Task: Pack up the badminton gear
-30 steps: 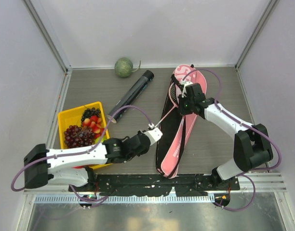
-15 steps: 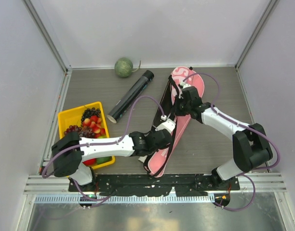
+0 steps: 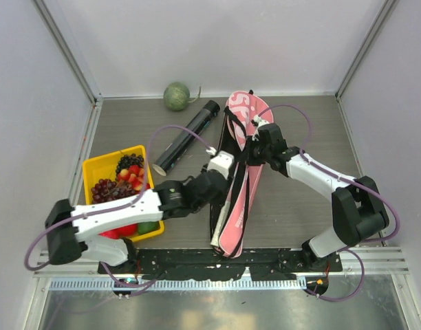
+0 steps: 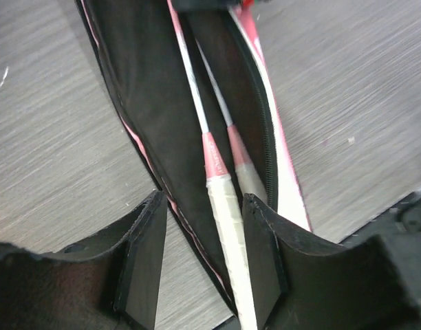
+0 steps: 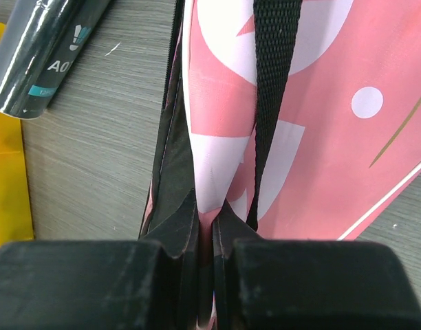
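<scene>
Rackets in the pink bag, black tube not packed, so I judge it about halfway.
Tube lies loose left of the bag. My left gripper hovers open above the racket handles at the bag's mouth. My right gripper is clamped on the bag's edge fabric. I can't see any shuttlecocks, and the zip's undone.
</scene>
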Robot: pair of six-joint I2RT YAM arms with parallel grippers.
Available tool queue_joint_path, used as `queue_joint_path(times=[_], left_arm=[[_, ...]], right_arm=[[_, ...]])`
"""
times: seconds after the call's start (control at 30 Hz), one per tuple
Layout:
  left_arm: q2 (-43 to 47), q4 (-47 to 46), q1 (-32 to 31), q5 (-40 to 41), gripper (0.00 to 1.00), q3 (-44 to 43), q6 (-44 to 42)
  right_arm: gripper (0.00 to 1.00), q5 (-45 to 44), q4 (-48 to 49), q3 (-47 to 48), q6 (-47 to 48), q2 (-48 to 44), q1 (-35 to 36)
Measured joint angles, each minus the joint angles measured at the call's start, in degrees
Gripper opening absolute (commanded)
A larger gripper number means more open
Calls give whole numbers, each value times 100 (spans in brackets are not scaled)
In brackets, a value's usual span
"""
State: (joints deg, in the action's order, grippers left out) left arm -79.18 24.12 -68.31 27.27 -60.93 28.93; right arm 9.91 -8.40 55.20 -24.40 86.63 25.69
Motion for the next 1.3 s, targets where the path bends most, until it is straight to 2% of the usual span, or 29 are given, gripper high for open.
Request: queue_joint_path(times=[0.1, 0.2, 0.3, 0.4, 0.5, 0.67, 0.83, 1.17, 1.3], left_arm=[[739, 116, 177, -275, 37, 31, 66], [1180, 166, 282, -555, 21, 343, 138], [1322, 74, 280, -964, 17, 1012, 339], [1248, -85, 267, -1475, 17, 1810, 621], [984, -212, 203, -1733, 14, 2098, 831], [192, -846, -15, -1996, 13, 2057, 1016], [-170, -1134, -295, -2090, 13, 1840, 1137], [120, -1488, -369, -1768, 15, 1814, 1322], [-96, -1604, -387, -1779, 15, 1805, 1408]], right_arm=[[6, 35, 20, 0, -50, 0, -4], [5, 52, 33, -2, -164, 0, -4], [5, 48, 79, -4, -308, 0, -7], [5, 46, 153, -4, -481, 0, -15], [5, 39, 234, -4, -632, 0, -20], [5, 35, 299, -4, -800, 0, -31], [6, 48, 391, -24, -927, -2, -31], [5, 76, 660, -208, -1069, -2, -46], [5, 79, 756, -271, -1134, -2, -68]])
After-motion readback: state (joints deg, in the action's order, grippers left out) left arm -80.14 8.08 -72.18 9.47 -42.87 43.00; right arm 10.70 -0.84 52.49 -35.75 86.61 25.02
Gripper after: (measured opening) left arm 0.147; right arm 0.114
